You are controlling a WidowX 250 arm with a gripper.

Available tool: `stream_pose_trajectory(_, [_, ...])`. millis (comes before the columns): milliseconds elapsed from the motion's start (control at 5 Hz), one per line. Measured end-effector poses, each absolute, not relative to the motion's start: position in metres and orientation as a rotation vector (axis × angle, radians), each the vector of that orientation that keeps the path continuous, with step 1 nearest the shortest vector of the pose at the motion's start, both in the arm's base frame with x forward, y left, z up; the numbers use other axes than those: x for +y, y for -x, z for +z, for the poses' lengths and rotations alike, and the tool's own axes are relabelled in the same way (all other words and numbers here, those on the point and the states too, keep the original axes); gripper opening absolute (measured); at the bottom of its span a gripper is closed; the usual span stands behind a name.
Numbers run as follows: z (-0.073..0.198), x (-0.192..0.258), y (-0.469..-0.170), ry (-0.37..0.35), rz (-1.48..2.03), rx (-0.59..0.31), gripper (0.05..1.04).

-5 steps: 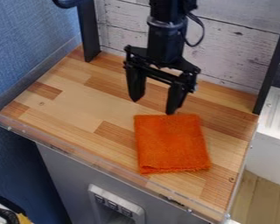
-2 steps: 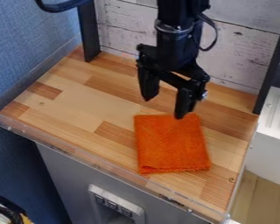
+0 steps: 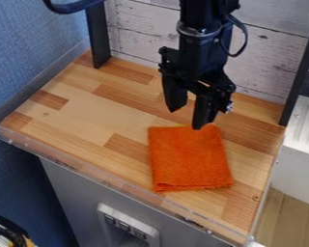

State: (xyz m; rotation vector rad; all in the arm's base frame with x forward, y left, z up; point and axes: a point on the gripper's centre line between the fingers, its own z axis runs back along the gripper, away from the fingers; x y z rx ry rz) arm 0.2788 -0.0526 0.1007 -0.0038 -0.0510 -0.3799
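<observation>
— Please tell me, starting from the left side of the view, what is around you?
— Farthest to the left of my end effector [image 3: 187, 118] there is a blue wall [image 3: 28, 53]. Nearer to me, but still to the left, stands a black post [image 3: 98, 41].
— And how is your end effector itself?
— Its two fingers are spread apart, with nothing between them. I hang over the worktop [image 3: 86, 113], and the pale wooden boards [image 3: 270, 55] are behind me.
— Where is the cloth?
— The orange cloth [image 3: 189, 161] lies flat and folded on the worktop, below me in the view. The tip of my right-hand finger in the view overlaps its upper edge, but I cannot tell if they touch.
— What comes more to the right?
— A second black post [image 3: 301, 72], well apart from me, and beyond it a white ridged surface [image 3: 306, 123].
</observation>
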Motion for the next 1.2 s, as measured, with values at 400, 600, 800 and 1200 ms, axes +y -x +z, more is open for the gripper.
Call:
stream_pose_trajectory(400, [0.089, -0.064, -0.278, 0.019, -0.429, -0.046, 0.153])
stream_pose_trajectory(600, [0.078, -0.066, -0.275, 0.025, -0.438, -0.020, 0.064])
stream_pose_trajectory(800, [0.065, -0.069, -0.275, 0.026, -0.438, 0.008, 0.059])
stream_pose_trajectory(1200, [0.036, -0.073, -0.278, 0.005, -0.433, 0.043, 0.059])
